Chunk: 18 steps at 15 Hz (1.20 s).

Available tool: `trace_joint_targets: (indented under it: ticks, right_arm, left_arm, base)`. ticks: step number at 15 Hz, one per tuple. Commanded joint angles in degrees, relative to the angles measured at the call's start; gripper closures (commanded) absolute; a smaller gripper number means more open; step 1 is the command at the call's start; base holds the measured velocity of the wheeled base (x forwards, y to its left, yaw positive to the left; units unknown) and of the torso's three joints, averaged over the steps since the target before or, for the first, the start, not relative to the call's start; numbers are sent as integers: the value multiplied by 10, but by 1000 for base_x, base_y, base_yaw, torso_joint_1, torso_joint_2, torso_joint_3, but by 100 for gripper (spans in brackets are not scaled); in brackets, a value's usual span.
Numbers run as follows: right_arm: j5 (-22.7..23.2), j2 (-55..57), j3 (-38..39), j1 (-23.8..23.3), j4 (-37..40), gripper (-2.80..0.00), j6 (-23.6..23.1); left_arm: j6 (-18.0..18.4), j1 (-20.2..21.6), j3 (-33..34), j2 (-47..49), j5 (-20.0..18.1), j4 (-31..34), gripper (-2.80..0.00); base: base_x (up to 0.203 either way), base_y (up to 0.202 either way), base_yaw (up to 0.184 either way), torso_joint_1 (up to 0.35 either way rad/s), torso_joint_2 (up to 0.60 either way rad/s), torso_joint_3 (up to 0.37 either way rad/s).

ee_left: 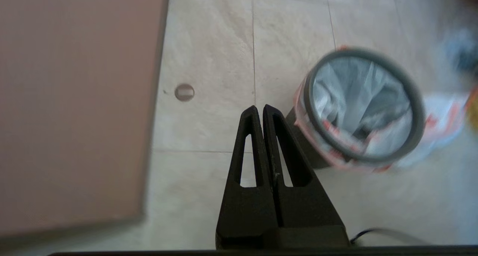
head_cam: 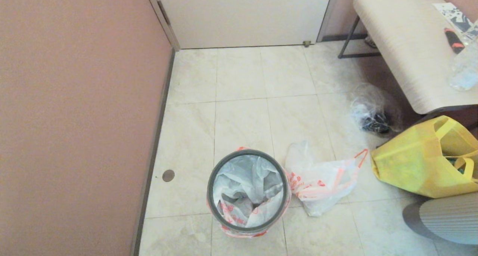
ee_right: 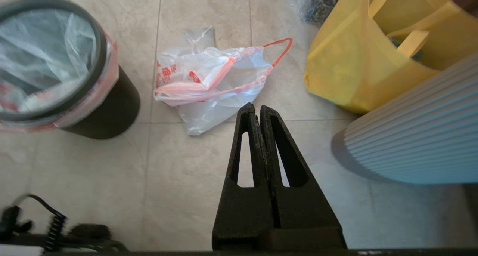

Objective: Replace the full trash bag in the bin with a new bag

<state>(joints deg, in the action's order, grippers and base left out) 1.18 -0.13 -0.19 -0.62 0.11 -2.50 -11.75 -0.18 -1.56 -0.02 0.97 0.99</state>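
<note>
Both closed pincers in wrist views only

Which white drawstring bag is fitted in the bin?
The smooth new bag, its hem folded over the bin rim; the full trash bag lies on the floor beside it.

My fingers (ee_right: pixel 257 110) are matt black plastic with a slightly grainy face. The bin (head_cam: pixel 248 190) is dark plastic with a smooth matt grey ring, lined by a thin, crinkled, translucent white film bag (head_cam: pixel 246 181) with a soft sheen; at its three o'clock the used bag (head_cam: pixel 321 181) is the same filmy plastic with red print. The tote (head_cam: pixel 425 162) looks like matt yellow woven cloth, the floor (head_cam: pixel 291 114) is smooth pale stone-look tile, and the bench top (head_cam: pixel 407 43) has a pale wood-grain finish.
</note>
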Motion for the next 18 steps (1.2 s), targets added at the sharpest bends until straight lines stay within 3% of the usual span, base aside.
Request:
trace_joint_targets:
  ticks: [1, 2, 3, 4, 7, 8, 9, 10, 12, 13, 14, 18]
  right_arm:
    - [-1, 1, 2, 0, -1, 0, 2]
    - [-1, 1, 2, 0, 0, 0, 2]
    - [-1, 1, 2, 0, 0, 0, 2]
    - [-1, 2, 2, 0, -1, 0, 2]
    - [-1, 1, 2, 0, 0, 0, 2]
    - [-1, 1, 2, 0, -1, 0, 2]
    - [-1, 1, 2, 0, 0, 0, 2]
    - [-1, 2, 2, 0, -1, 0, 2]
    - [-1, 2, 2, 0, -1, 0, 2]
    - [-1, 1, 2, 0, -1, 0, 2]
    - [-1, 1, 2, 0, -1, 0, 2]
    - [-1, 1, 2, 0, -1, 0, 2]
  left_arm:
    - [-101, 0, 3, 1, 6, 0, 0]
    - [-174, 1, 4, 1, 11, -2, 0]
    - [-207, 2, 6, 1, 15, -5, 0]
    - [-192, 2, 7, 1, 15, -8, 0]
    - [32, 2, 10, 1, 1, -24, 0]
    - [80, 2, 11, 4, -21, -31, 0]
    - [103, 1, 11, 9, -34, -36, 0]
    - [113, 1, 11, 11, -39, -39, 0]
    - [143, 3, 19, 3, 3, -34, 0]
    - [151, 3, 25, 1, 2, -37, 0]
    - [151, 3, 28, 1, -13, -40, 0]
    - [145, 3, 28, 1, -14, -41, 0]
  base:
    - [0, 0, 0, 0, 0, 0]
    - [0, 0, 0, 0, 0, 0]
    - [0, 0, 0, 0, 0, 0]
    - [0, 0, 0, 0, 0, 0]
    - [0, 0, 0, 0, 0, 0]
    - [0, 0, 0, 0, 0, 0]
    - [0, 0, 0, 0, 0, 0]
    - [0, 0, 0, 0, 0, 0]
    - [0, 0, 0, 0, 0, 0]
    - [0, 0, 0, 0, 0, 0]
    - [0, 0, 0, 0, 0, 0]
    - [0, 0, 0, 0, 0, 0]
